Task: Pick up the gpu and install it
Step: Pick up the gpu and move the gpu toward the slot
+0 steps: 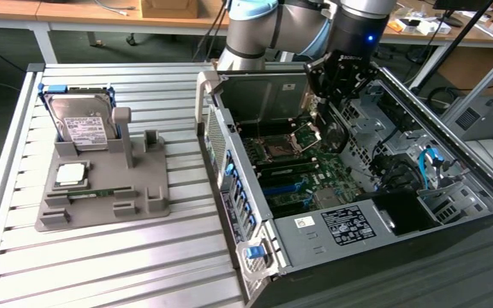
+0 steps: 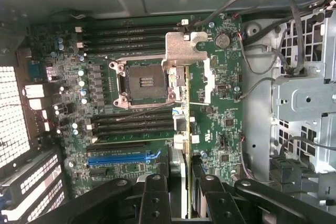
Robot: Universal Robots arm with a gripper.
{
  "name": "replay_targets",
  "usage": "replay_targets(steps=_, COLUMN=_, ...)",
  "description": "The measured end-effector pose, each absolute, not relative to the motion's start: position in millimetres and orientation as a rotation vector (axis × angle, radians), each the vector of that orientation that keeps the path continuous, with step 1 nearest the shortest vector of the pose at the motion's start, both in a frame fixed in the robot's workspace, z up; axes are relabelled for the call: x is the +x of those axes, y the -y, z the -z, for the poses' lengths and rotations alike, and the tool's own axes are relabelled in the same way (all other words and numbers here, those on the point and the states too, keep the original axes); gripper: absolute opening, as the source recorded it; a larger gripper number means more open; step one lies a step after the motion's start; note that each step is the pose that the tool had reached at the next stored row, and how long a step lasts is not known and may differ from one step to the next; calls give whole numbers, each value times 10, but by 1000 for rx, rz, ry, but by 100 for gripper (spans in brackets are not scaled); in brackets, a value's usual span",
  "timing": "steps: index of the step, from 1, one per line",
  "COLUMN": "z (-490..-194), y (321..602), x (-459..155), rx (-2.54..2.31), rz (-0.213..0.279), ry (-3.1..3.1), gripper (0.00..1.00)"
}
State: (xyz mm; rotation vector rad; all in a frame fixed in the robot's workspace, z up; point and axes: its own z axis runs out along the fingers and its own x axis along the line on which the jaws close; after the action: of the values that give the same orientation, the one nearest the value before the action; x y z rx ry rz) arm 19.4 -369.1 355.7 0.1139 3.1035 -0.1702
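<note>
The gpu [image 1: 330,126] hangs as a dark flat card inside the open computer case [image 1: 332,226], above the green motherboard [image 1: 302,173]. My gripper [image 1: 339,86] is shut on its upper part. In the wrist view the gpu [image 2: 185,106] appears edge-on, with its silver end bracket [image 2: 185,50] at the far end. It runs down between my two black fingers [image 2: 155,199], past the bare processor socket [image 2: 144,81]. The card is above the board and beside the blue slot [image 2: 122,157]. Whether it touches the board I cannot tell.
A grey holder [image 1: 135,202] on the slatted table at the exterior view's left carries a silver hard drive [image 1: 82,122], a square chip [image 1: 71,173] and a green memory stick [image 1: 92,192]. Cables [image 2: 294,35] and a metal drive cage [image 2: 304,93] crowd one side of the case.
</note>
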Motion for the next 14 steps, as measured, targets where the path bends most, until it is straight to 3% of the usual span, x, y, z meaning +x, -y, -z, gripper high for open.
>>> replay_targets(steps=14, z=-3462, y=3692, x=194, rx=114, rz=170, ry=-3103, gripper=27)
